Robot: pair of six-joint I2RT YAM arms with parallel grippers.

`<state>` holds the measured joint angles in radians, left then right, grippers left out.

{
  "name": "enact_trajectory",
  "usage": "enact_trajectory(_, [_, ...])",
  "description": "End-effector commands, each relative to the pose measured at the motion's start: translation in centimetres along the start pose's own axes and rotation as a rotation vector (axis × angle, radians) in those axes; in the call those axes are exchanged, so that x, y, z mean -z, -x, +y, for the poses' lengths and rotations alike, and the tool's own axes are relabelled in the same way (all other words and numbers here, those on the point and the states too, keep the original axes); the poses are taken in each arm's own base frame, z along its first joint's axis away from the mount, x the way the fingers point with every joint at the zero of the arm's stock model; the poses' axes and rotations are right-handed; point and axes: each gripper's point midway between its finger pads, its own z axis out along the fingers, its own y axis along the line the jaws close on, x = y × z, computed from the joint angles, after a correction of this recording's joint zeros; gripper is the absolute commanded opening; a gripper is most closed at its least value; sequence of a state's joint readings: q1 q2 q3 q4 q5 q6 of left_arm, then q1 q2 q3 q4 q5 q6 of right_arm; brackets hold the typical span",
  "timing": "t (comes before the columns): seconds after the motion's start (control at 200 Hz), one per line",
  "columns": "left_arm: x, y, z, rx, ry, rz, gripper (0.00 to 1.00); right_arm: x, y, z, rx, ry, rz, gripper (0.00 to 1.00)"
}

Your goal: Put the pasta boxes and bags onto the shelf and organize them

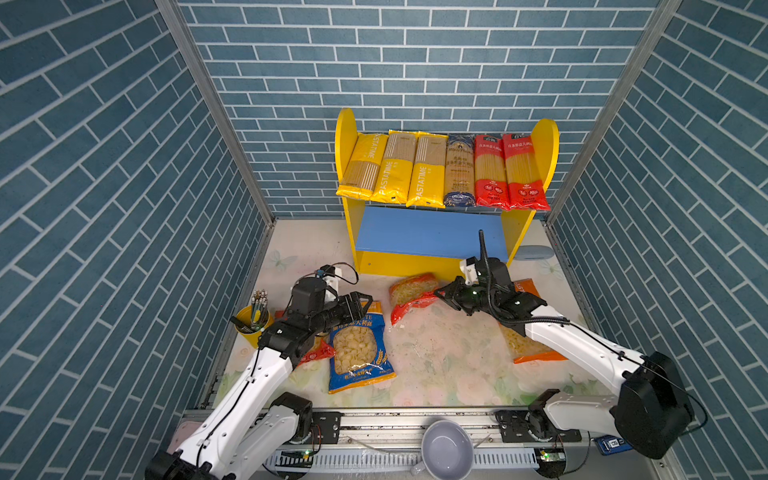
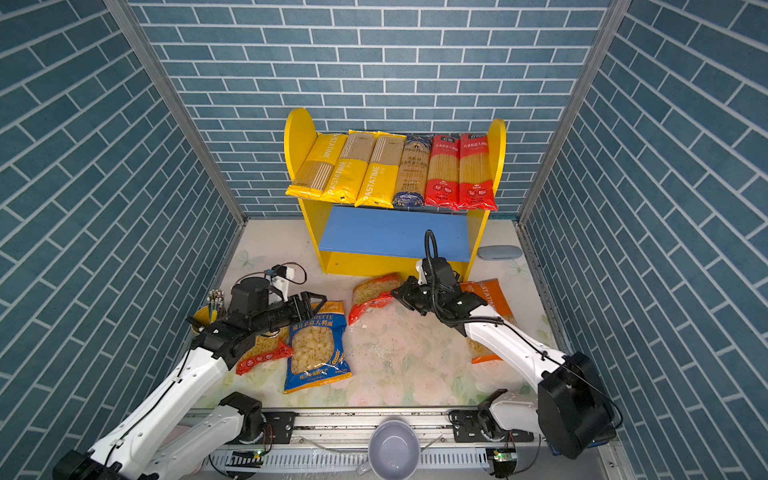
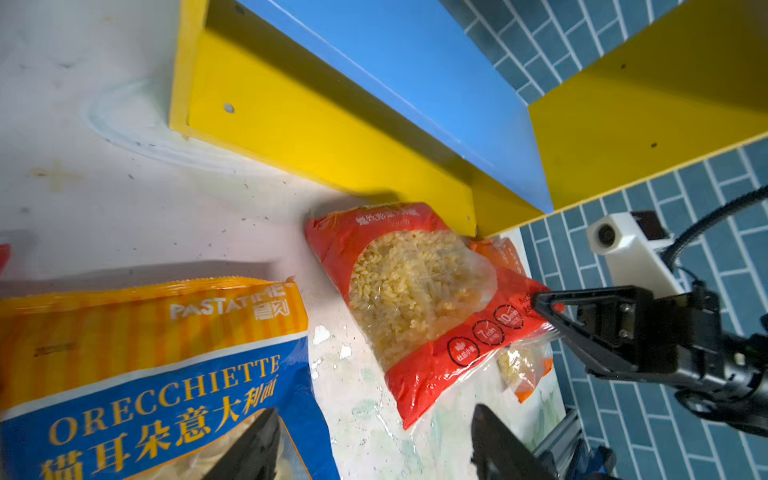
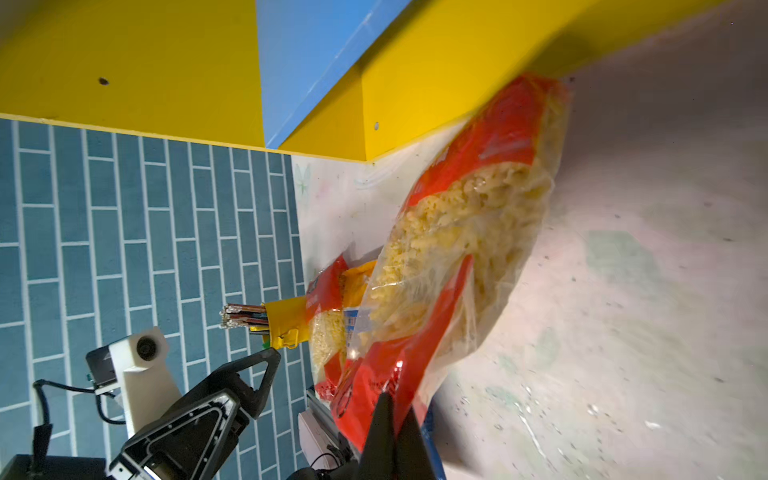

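Right hand (image 1: 441, 293) grips the red pasta bag (image 1: 409, 291) at the shelf's (image 1: 399, 264) foot. Left hand (image 1: 367, 302) hangs released over the blue bag (image 1: 358, 353).

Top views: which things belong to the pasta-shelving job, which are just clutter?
Job: yellow two-tier wooden shelf; six long plastic spaghetti packs; red plastic macaroni bag; blue orecchiette bag; orange pasta bag; second red pasta bag.
Lying about: yellow cup of sticks; grey round bowl; grey-blue oval case.
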<state>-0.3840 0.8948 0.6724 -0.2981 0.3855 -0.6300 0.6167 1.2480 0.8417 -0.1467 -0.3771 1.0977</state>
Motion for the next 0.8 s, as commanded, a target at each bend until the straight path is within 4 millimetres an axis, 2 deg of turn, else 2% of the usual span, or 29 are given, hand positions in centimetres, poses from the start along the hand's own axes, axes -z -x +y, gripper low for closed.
enact_trajectory(0.0, [-1.4,-0.1,-1.1,-0.096,-0.005,-0.007,0.74,2.2,-2.2,-4.8,0.039,-0.169,0.069,0.00])
enact_trajectory(0.095, [-3.0,-1.1,-1.8,-0.125,-0.013,0.014,0.74,4.2,-2.1,-7.7,0.032,-0.259,0.051,0.00])
enact_trajectory(0.22, [-5.0,-1.7,-2.7,-0.134,-0.033,0.038,0.74,5.5,-1.8,-10.2,0.028,-0.392,0.024,0.00])
enact_trajectory(0.31, [-6.0,-1.9,-3.2,-0.163,-0.030,0.047,0.74,7.1,-0.6,-10.8,0.043,-0.485,-0.040,0.24])
enact_trajectory(0.36, [-6.7,-2.3,-2.8,-0.184,-0.010,0.063,0.74,8.0,-0.2,-11.0,0.031,-0.521,-0.071,0.35])
enact_trajectory(0.395, [-6.9,-1.7,-3.3,-0.203,-0.008,0.053,0.74,8.5,-0.2,-11.3,0.008,-0.539,-0.095,0.42])
enact_trajectory(0.515, [-8.6,-2.0,-3.2,-0.236,0.005,0.070,0.74,7.2,-2.3,-10.4,-0.074,-0.460,-0.102,0.67])
enact_trajectory(0.595, [-9.7,-2.3,-3.4,-0.239,-0.006,0.076,0.74,6.4,-4.2,-10.2,-0.095,-0.462,-0.101,0.78])
enact_trajectory(0.685, [-10.6,-2.7,-3.8,-0.243,-0.014,0.090,0.74,5.6,-6.3,-11.1,-0.125,-0.484,-0.083,0.80])
enact_trajectory(0.795, [-11.6,-3.4,-4.4,-0.255,-0.027,0.110,0.74,3.7,-7.7,-11.7,-0.178,-0.412,-0.069,0.80])
